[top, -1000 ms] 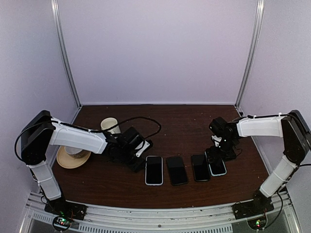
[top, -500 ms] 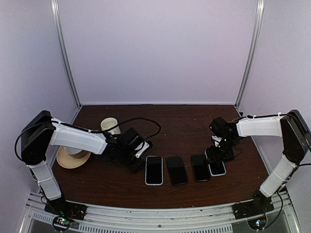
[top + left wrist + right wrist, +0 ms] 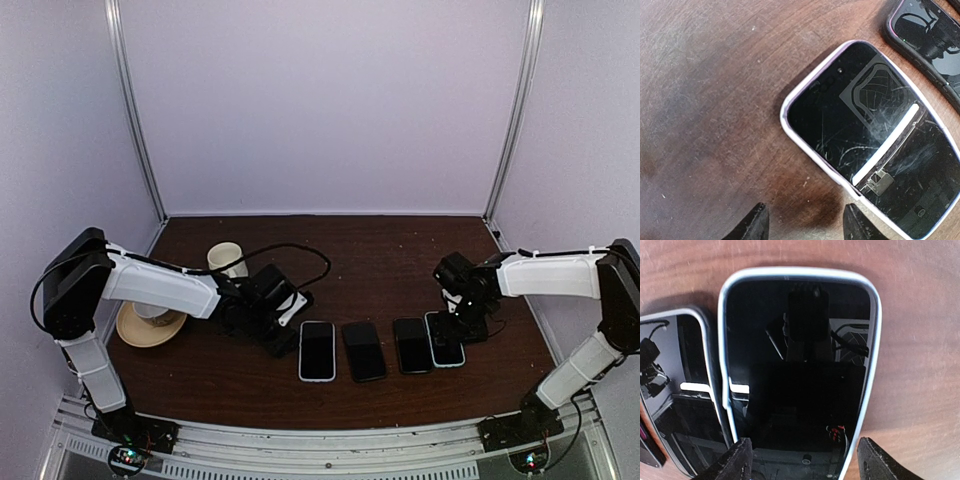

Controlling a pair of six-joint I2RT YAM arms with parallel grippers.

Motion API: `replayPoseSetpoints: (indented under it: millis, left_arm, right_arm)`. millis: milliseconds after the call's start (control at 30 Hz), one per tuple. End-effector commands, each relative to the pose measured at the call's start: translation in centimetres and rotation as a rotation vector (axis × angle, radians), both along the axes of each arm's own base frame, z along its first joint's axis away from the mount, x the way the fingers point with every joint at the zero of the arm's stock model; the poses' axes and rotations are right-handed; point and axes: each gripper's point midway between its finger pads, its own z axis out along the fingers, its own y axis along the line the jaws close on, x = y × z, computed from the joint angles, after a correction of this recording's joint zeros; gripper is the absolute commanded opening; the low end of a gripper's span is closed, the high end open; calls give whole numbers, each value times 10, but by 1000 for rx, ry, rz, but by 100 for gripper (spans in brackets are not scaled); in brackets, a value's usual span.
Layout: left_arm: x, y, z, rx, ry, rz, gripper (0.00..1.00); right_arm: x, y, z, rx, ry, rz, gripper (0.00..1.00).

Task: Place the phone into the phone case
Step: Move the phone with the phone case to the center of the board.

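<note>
Four phones lie in a row on the brown table (image 3: 380, 260). The rightmost phone (image 3: 446, 340) has a pale blue rim, which may be a phone case. In the right wrist view this phone (image 3: 800, 355) fills the frame. My right gripper (image 3: 802, 455) straddles its near end, open, with a gap showing at the right finger. The leftmost phone (image 3: 317, 350) has a white rim. My left gripper (image 3: 805, 222) hangs open over bare wood beside that phone's (image 3: 870, 140) edge. Between them lie two black phones (image 3: 364, 350) (image 3: 411, 345). I cannot tell which one is bare.
A paper cup (image 3: 226, 257) stands at the back left, and a tan saucer (image 3: 150, 328) holding another cup sits by the left arm. A black cable (image 3: 300, 248) loops over the left gripper (image 3: 282, 336). The right gripper (image 3: 460, 322) is near the right wall.
My right gripper has shifted slightly right and nearer over the rightmost phone, and its jaws are still wide open around it. The left arm has not moved.
</note>
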Motion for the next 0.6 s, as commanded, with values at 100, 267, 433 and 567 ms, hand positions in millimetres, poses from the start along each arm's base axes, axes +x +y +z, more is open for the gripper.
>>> replayPoseSetpoints:
  millis: [100,267,433,567]
  left_arm:
    - [2,-4,12,-45,-23,-12,54]
    - [2,-3,13,-45,-26,-11,54]
    - [3,-2,12,-39,-29,-9,54]
    - [3,-3,12,-41,-29,-10,54]
  right_arm:
    - [-40,-25,-6,-114,149,20,78]
    - [-24,-12,18,-85,90,61,77]
    - [0,26,53,-38,-26,158,73]
    - [15,67,60,103,-101,150,72]
